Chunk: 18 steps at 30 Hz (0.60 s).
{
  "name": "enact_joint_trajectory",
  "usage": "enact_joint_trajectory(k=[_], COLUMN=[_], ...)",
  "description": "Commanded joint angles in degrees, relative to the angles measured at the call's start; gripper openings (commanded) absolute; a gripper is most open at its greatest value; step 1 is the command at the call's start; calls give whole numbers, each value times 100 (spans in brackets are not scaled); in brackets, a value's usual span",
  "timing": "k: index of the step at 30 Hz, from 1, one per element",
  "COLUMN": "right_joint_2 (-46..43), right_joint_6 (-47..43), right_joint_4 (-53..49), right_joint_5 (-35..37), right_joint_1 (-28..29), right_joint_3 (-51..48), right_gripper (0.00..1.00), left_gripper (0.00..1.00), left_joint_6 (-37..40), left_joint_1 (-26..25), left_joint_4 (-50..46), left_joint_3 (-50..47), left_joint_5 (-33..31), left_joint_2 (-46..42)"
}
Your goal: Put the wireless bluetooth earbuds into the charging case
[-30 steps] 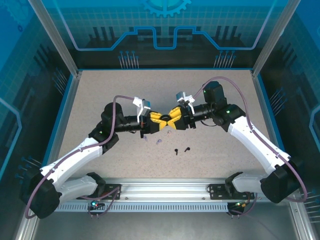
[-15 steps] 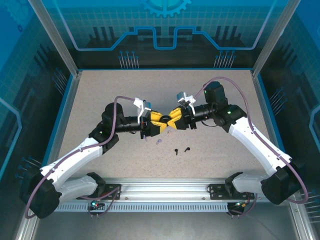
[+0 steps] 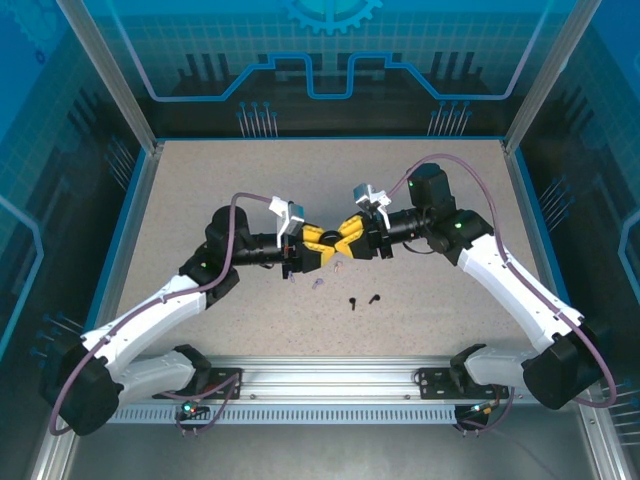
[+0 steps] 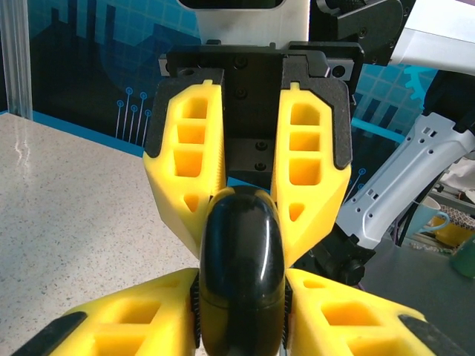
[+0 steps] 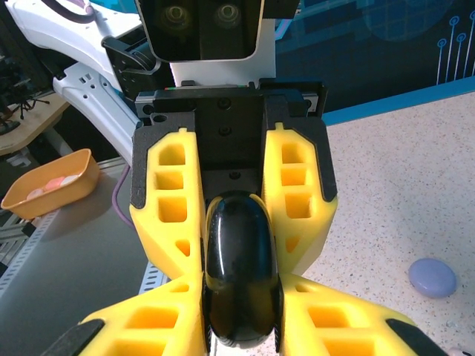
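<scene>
The black charging case (image 4: pixel 241 274) is off the counter (image 3: pixel 200 190), caught between the two tools at mid-counter. Seen from above, its long axis lies along the line joining them, roughly 8 to 2 o'clock. In each wrist view it runs 6 to 12, with one rounded end toward the opposite tool. Whether its lid is open I cannot tell.

The left tool (image 3: pixel 324 247) has its yellow fingers nearly closed, pads pressed on both sides of the case's near end. The right tool (image 3: pixel 339 238) clamps the far end the same way – tip to tip, almost touching.

The black earbuds (image 3: pixel 352 301) lie on the counter at 5 o'clock from the tools, near each other and well apart from the case. The lilac earbuds (image 3: pixel 317 284) lie at 7 o'clock, just under the left tool. They are too small to tell which way their stems point. A lilac disc (image 5: pixel 433 277) rests flat at 4 o'clock in the right wrist view.

The speckled beige counter is bare toward 12, 9 and 3 o'clock, out to its blue rim (image 3: pixel 140 200). A metal rail (image 3: pixel 330 375) runs along the 6 o'clock edge. Aluminium posts (image 3: pixel 105 75) and blue printed panels (image 3: pixel 330 40) close in the space.
</scene>
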Motion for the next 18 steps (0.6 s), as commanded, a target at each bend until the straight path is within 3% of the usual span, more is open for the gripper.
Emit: enact_joint_trajectory(k=[1,8,12,18], right_joint_2=[-14,-17,-208,-537], right_joint_6=[100,38,73,171], right_joint_4=[113,-19,-28,-18], right_joint_5=[0,31,221,607], right_joint_1=[74,95,71,-54], right_joint_3=[-71,-87,-124,-190], right_gripper=[27,34,45,62], left_gripper=[31,19,12,11], left_joint_6=[64,80,130,369], left_joint_1=[-71,-79,-75,-85], left_joint_4=[141,168,145,-65], left_joint_3=[81,59,14,-1], left_joint_5=[7,-60,-131,-209], left_joint_2=[63,60,11,-42])
